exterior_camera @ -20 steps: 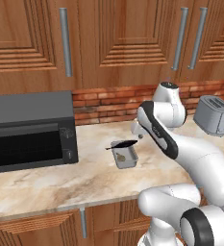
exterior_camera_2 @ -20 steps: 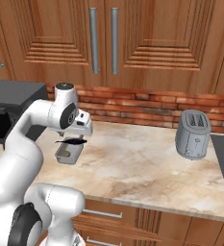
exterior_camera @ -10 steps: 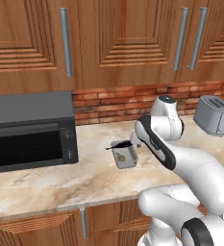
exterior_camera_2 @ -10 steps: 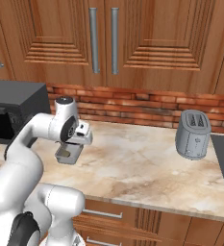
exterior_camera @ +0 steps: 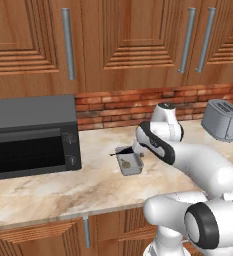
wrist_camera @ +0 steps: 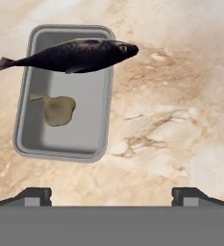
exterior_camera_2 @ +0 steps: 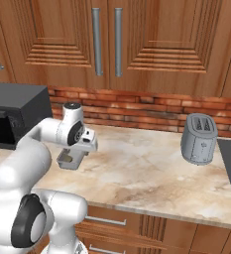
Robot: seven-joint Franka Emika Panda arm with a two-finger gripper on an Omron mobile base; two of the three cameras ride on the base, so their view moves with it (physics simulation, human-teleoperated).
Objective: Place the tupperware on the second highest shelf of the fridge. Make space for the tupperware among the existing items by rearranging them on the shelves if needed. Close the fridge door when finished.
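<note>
While the arm hangs over the counter, nothing is in hand yet.
gripper: gripper (wrist_camera: pixel 111 194) points down at the marble counter (wrist_camera: pixel 180 120); two dark fingertips (wrist_camera: pixel 34 195) set wide apart, released, nothing between them.
tupperware: tupperware (wrist_camera: pixel 65 91) sits on the counter ahead of the fingers and off toward the left fingertip, not between them; apart from both tips.
contents: brownish morsel (wrist_camera: pixel 59 110) on the box floor; a dark fish-shaped piece (wrist_camera: pixel 70 55) lies across the far end of the box, tail sticking out past its left wall. Looks more like a fish than a flat lid.
base views: tupperware (exterior_camera: pixel 128 162) just beside the hand, between it and the black microwave (exterior_camera: pixel 30 135); from the right, the box (exterior_camera_2: pixel 70 159) is partly hidden under the wrist.
other: grey toaster (exterior_camera_2: pixel 199 139) well apart on the right, not involved.
fridge: none of these views takes it in, so shelf and door state cannot be told.
progress: very early, my read. Approach under way; grasp not yet made.
left: centre the fingers over the box, close, lift, drive to the fridge, clear space on the second highest shelf if crowded, set box down, shut door.
risk: loose fish piece may slide off when lifted.
</note>
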